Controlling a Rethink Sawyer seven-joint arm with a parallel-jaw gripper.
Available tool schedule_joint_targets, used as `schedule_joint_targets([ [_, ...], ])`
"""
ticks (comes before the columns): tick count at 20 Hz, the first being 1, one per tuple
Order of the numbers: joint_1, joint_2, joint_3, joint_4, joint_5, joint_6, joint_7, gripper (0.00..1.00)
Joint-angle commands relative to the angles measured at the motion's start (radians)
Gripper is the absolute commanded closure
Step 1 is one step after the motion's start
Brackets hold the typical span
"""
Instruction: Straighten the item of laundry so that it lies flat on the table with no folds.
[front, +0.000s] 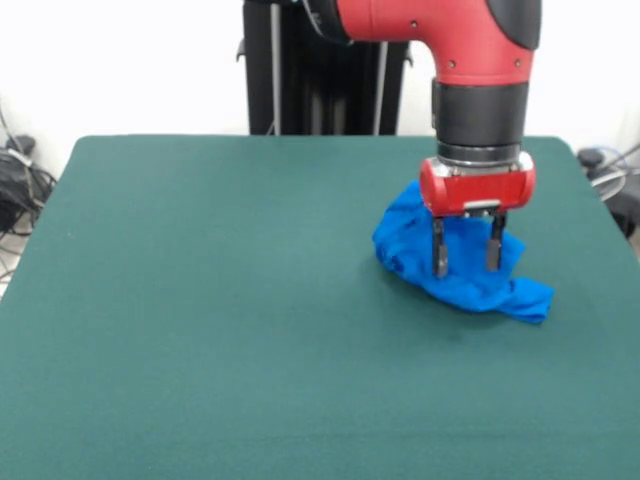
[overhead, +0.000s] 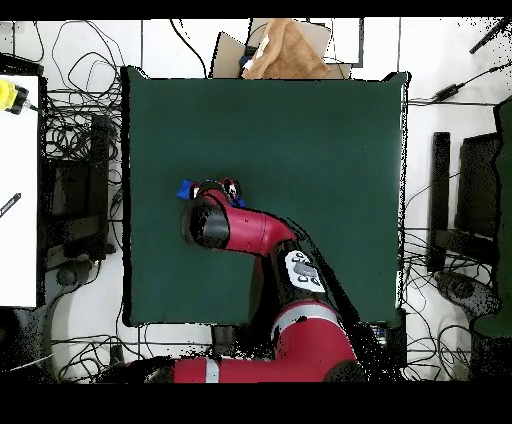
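Observation:
The item of laundry (front: 408, 243) is a bright blue shirt, crumpled in a small heap at the right side of the dark green table (front: 200, 300), with a tail of cloth running toward the front right. No print shows. My gripper (front: 466, 269) hangs at a slight tilt over the heap, open, with its two fingers (front: 439, 255) apart and blue cloth showing between and behind them. I cannot tell whether the tips touch the cloth. In the overhead view the arm (overhead: 208, 222) covers the gripper, and only a small blue bit of the shirt (overhead: 184, 188) shows on the table (overhead: 300, 130).
The black pedestal (front: 300, 70) stands behind the table's far edge. In the overhead view a brown cardboard box (overhead: 285, 50) lies beyond the table's top edge, a white bench (overhead: 18, 190) stands at the left, and cables lie all around the floor.

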Motion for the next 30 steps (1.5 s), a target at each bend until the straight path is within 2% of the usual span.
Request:
schedule_joint_targets([
  [1,0.009,-0.007,0.033,-0.029,-0.057,0.106,0.1,0.0],
  [10,0.022,-0.045,0.013,-0.01,-0.051,0.172,0.116,0.0],
  [16,0.149,-0.11,-0.115,-0.067,-0.003,0.404,0.171,0.0],
  [22,0.158,-0.118,-0.117,-0.087,-0.007,0.469,0.202,0.0],
  [26,0.192,-0.194,-0.162,-0.069,-0.017,0.546,0.235,0.0],
  [28,0.175,-0.172,-0.146,-0.055,-0.022,0.495,0.226,0.0],
  [30,0.116,-0.052,-0.085,-0.065,-0.046,0.334,0.185,0.0],
])
